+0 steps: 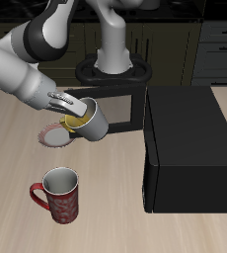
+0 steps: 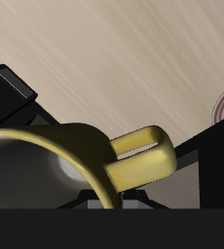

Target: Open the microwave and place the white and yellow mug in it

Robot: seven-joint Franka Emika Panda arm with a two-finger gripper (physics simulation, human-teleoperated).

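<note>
Wooden tabletop, microwave (image 1: 185, 148) door swung open. Gripper (image 1: 74, 107) clamps the white and yellow mug (image 1: 85, 121) by its rim — rigid, probably slick, so the pinch beside the loop handle (image 2: 143, 156) looks sensible.

From here I can't see the claw's (image 1: 74, 107) fingertips; the mug (image 1: 86, 121) covers them. Beside that mug, a plate (image 1: 56, 137) is half hidden. The wrist view cuts off most of the mug's rim.
</note>
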